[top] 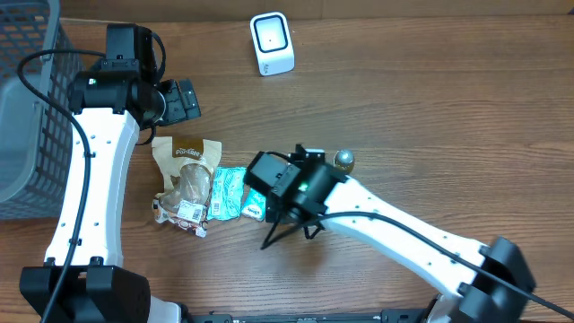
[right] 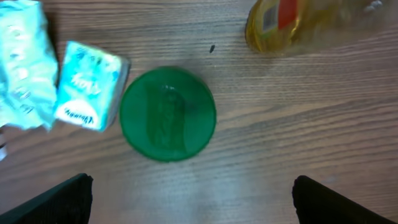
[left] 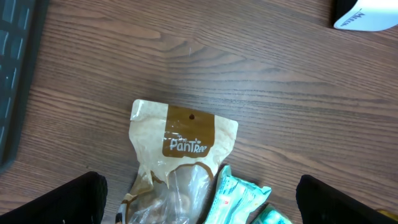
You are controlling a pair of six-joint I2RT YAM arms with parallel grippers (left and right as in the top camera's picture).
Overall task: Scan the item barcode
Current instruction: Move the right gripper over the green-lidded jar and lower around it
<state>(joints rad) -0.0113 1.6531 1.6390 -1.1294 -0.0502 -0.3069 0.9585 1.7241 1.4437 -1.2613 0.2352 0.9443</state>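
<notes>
The right gripper (right: 191,194) is hanging wide open, holding nothing, over a green tub (right: 168,114) that is sitting on the table (right: 298,137), just beside a teal box (right: 87,85) and near a yellow bottle (right: 273,25). The left gripper (left: 200,191) is also gaping open, empty, over a brown pouch (left: 183,140); the scanner (top: 271,43) is standing well apart

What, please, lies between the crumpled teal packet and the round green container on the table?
A small teal-and-white carton lies between the crumpled teal packet and the round green container. The right wrist view shows this most clearly.
</notes>
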